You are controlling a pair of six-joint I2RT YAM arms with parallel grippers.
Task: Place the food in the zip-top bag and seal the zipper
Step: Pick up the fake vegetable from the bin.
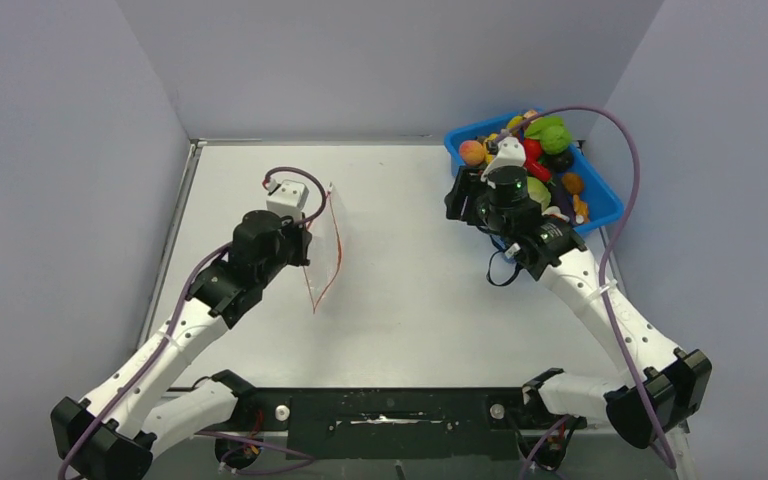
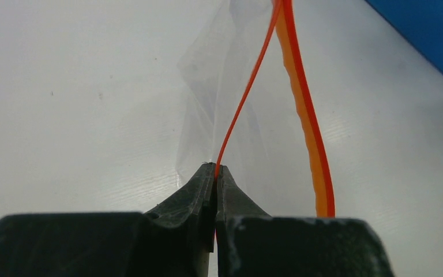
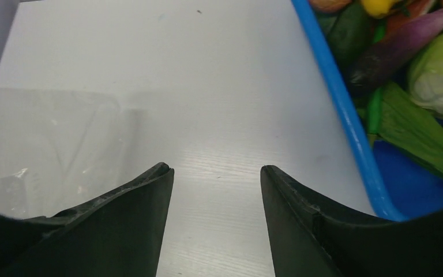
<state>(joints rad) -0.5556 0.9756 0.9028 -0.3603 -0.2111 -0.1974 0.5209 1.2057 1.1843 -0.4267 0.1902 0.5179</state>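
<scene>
Pinching one lip of the zip-top bag (image 2: 207,109) between fingers pressed fully together, the left gripper (image 2: 215,173) holds the clear bag on edge left of centre on the table (image 2: 63,115). The bag's orange-red zipper (image 2: 308,121) is parted, and the free lip bows away from the held one. The right gripper (image 3: 216,176), fingers about half open and empty, hovers over the table just beside the rim of the blue tub (image 3: 346,115) at the far right. The toy food (image 3: 438,75) lies heaped there, a purple eggplant (image 3: 401,40) among it, and none is in the bag. The hold looks slight, on a thin strip only, so the weight of a dropped piece could pull it free. With one lip unsupported, the mouth may sag shut or deflect a piece onto the table. In so crowded a tub, the open fingers could also catch the rim or a neighbouring piece.
</scene>
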